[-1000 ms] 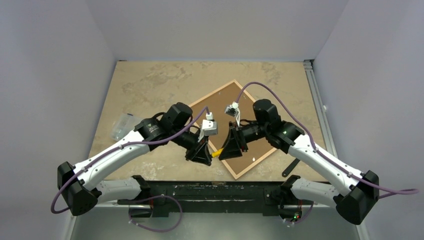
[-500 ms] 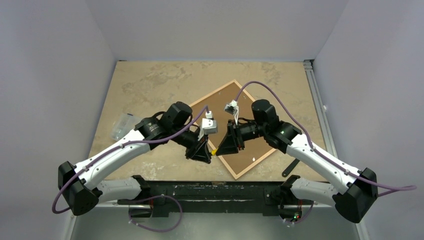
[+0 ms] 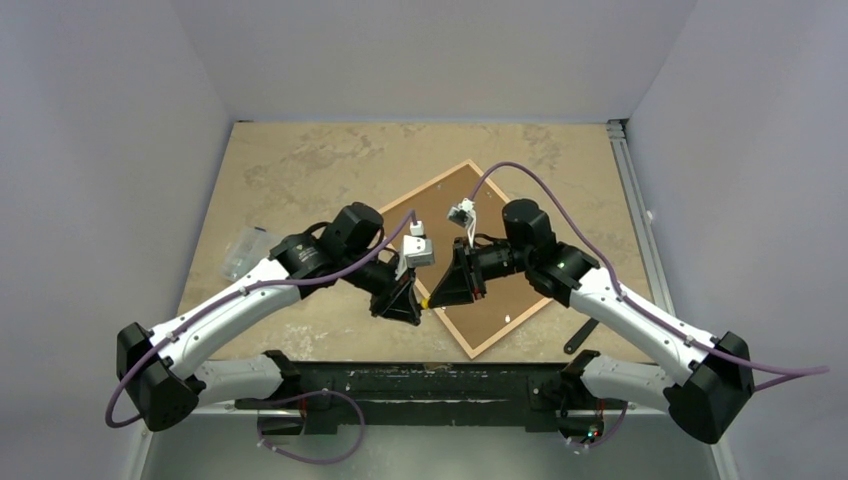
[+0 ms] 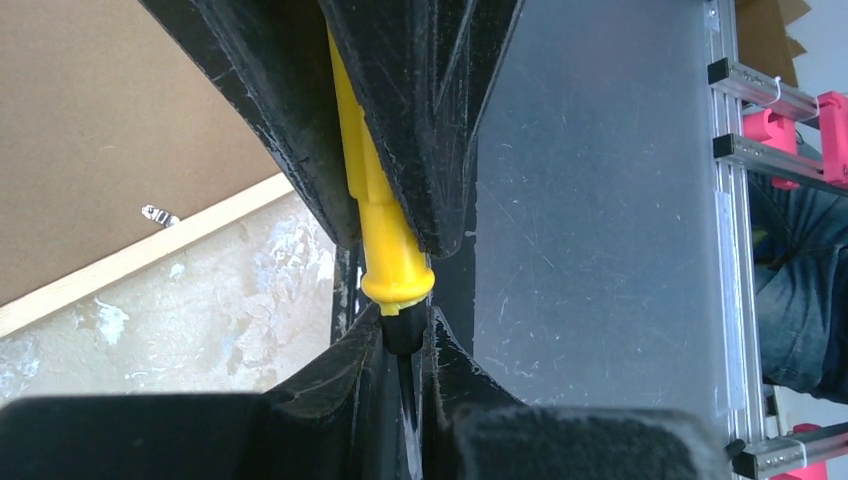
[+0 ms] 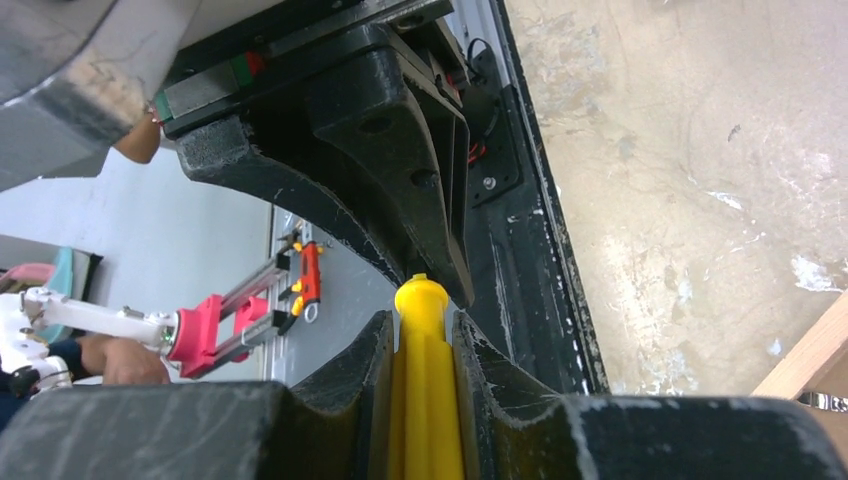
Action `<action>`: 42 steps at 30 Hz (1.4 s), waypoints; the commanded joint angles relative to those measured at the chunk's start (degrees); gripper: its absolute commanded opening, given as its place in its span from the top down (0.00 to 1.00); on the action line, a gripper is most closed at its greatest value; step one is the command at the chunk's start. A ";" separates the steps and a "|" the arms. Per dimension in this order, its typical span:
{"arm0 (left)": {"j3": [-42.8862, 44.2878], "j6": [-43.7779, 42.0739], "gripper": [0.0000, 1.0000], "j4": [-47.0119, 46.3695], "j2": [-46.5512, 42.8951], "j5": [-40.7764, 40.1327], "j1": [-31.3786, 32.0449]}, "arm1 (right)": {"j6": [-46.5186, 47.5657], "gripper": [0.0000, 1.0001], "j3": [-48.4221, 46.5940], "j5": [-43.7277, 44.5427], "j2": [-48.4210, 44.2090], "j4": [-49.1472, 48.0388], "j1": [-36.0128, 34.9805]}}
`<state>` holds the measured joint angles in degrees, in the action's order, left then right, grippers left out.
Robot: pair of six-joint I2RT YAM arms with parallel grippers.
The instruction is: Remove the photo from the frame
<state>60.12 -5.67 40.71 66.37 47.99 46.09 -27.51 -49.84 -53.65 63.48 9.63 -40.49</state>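
The frame (image 3: pixel 512 326) lies face down on the table, its thin light-wood border around the brown backing board (image 3: pixel 450 205). The photo is hidden beneath that board. Above the frame's near-left edge, a yellow-handled screwdriver (image 3: pixel 428 300) hangs between both grippers. My left gripper (image 3: pixel 413 306) is shut on its black shaft (image 4: pixel 405 335). My right gripper (image 3: pixel 442 297) is shut on the yellow handle (image 5: pixel 428 380), whose rounded end sticks out past the fingertips. In the left wrist view, the frame's border (image 4: pixel 150 260) and a metal clip (image 4: pixel 158 214) show at left.
A clear plastic piece (image 3: pixel 245 250) lies at the table's left. A black tool (image 3: pixel 580 337) rests near the front right corner. An aluminium rail (image 3: pixel 635 200) runs along the right edge, and a black bar (image 3: pixel 420 375) borders the front.
The right gripper slid left along the yellow handle toward the left gripper and its jaws closed on it. The left gripper stayed shut and still.
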 commanded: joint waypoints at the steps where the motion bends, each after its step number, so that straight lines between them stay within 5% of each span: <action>1: 0.07 1.54 0.95 -4.28 -0.34 0.37 -1.17 | 0.59 1.00 1.57 5.02 -1.44 -1.48 -0.03; 5: -1.63 10.89 0.52 -10.05 -1.02 0.98 -8.63 | -0.35 1.00 5.49 18.40 -5.21 -1.48 0.00; 8: -3.55 18.00 0.40 -16.11 -2.93 -1.53 -14.11 | -1.79 1.00 7.34 30.69 -5.49 -0.86 -0.02; 15: -4.24 42.48 0.35 -15.64 1.79 -21.31 -26.24 | -7.62 1.00 12.03 51.24 -4.12 -5.93 -0.10; 21: -9.51 58.25 0.32 -19.51 7.72 -24.74 -31.79 | -7.76 1.00 10.54 61.19 0.68 -6.31 -1.95; 28: -7.19 60.59 0.29 -19.76 16.06 -29.23 -31.85 | -7.28 1.00 9.43 68.92 4.04 -8.35 -6.53; 42: -5.97 60.15 0.36 -28.38 29.13 -28.04 -31.85 | -5.94 1.00 7.35 66.84 13.62 -16.42 -9.42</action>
<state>51.68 53.23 17.69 93.47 19.51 14.37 -34.26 -38.92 12.51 74.96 -1.39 -49.06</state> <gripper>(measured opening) 0.669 0.198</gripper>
